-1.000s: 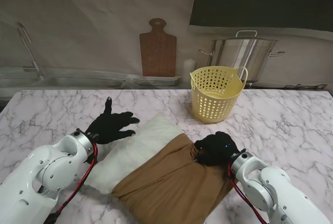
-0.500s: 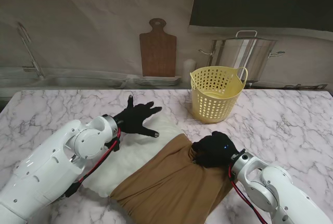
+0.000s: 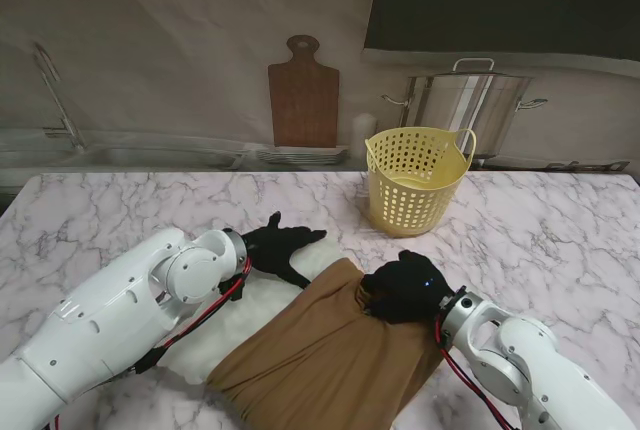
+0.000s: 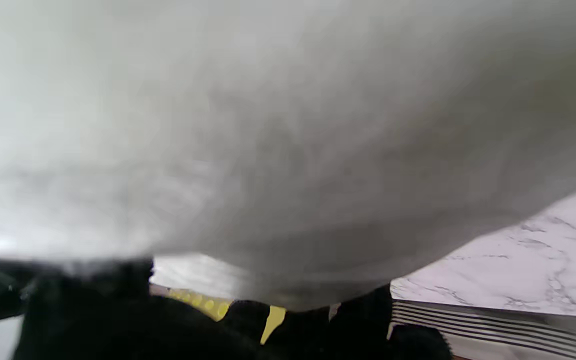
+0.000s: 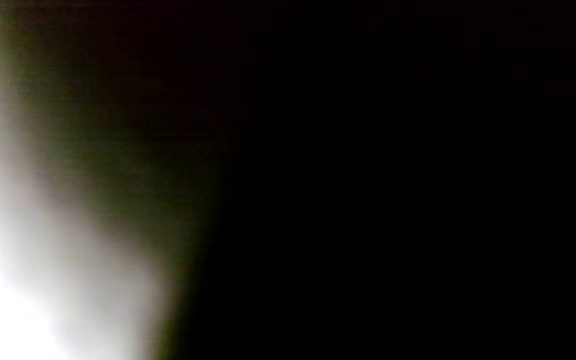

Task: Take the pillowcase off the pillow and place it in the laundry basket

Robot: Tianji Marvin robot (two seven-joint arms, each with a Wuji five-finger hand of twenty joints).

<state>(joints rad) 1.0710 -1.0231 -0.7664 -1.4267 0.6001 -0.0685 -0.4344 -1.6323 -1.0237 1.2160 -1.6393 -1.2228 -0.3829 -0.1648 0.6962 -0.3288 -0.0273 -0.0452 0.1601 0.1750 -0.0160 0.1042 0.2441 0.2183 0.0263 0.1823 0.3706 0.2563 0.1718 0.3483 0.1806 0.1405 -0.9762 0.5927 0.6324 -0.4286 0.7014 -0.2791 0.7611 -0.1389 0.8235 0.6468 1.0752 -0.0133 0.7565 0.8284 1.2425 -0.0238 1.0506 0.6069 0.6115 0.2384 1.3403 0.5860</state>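
A white pillow (image 3: 248,308) lies on the marble table, its nearer half still inside a brown pillowcase (image 3: 325,355). My left hand (image 3: 283,249) rests on the pillow's bare far end, its black fingers spread and open. My right hand (image 3: 404,288) is shut on the bunched right edge of the pillowcase near its opening. The yellow laundry basket (image 3: 415,180) stands upright farther from me, behind the right hand. In the left wrist view the pillow (image 4: 268,125) fills most of the picture over the black fingers (image 4: 118,320). The right wrist view is dark and blurred.
A wooden cutting board (image 3: 303,95) leans on the back wall. A steel stockpot (image 3: 470,100) stands behind the basket. A sink and tap (image 3: 55,90) are at the far left. Bare marble (image 3: 540,240) shows to the right of the basket.
My left arm has swung to the right and its hand has come down on the pillow's bare end. The right hand has edged slightly left, still gripping the pillowcase.
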